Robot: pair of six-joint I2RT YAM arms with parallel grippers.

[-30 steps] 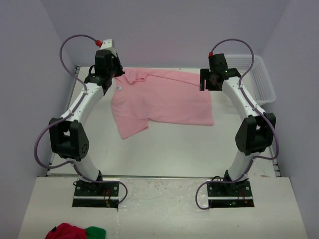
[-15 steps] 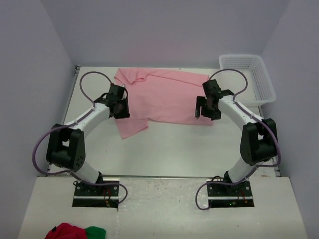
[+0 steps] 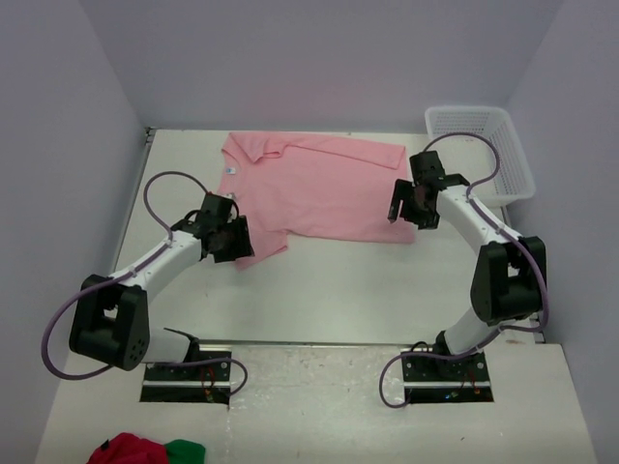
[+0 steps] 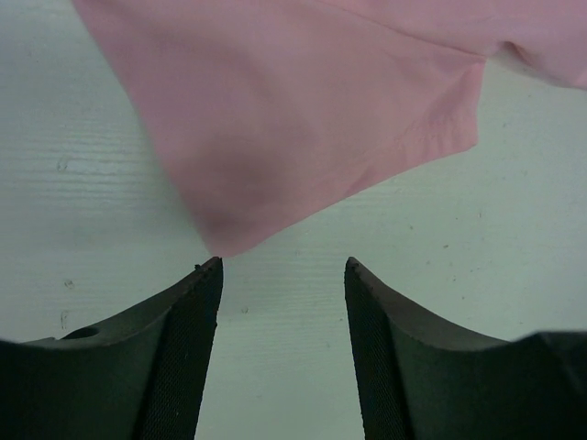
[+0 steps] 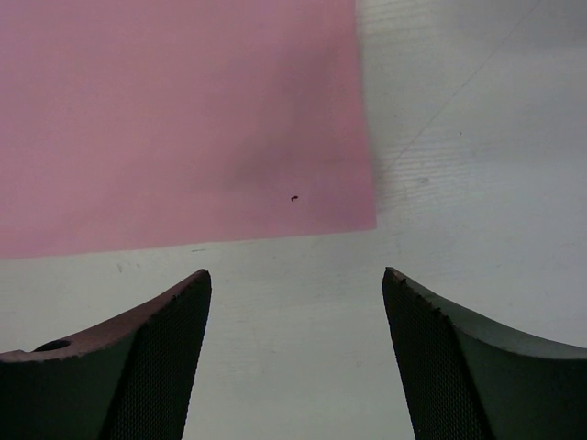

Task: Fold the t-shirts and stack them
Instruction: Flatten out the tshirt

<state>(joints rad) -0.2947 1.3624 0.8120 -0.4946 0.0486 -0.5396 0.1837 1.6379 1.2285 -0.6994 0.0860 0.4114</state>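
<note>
1. White table (image 3: 329,290) boxed in by pale lilac walls. White mesh basket (image 3: 503,145) sits at upper right of the top view.
2. Pink t-shirt (image 3: 309,188) lies partly folded across the upper middle of the table, collar at upper left. Its small white neck label (image 3: 229,171) is too small to read.
3. Left gripper (image 4: 282,266): fingers apart, gripping nothing, just short of the sleeve corner, centre-left.
4. Right gripper (image 5: 295,275): fingers spread wide, gripping nothing, by the shirt's hem corner, centre-right.
5. Red and green cloth (image 3: 145,450) at lower left.
</note>
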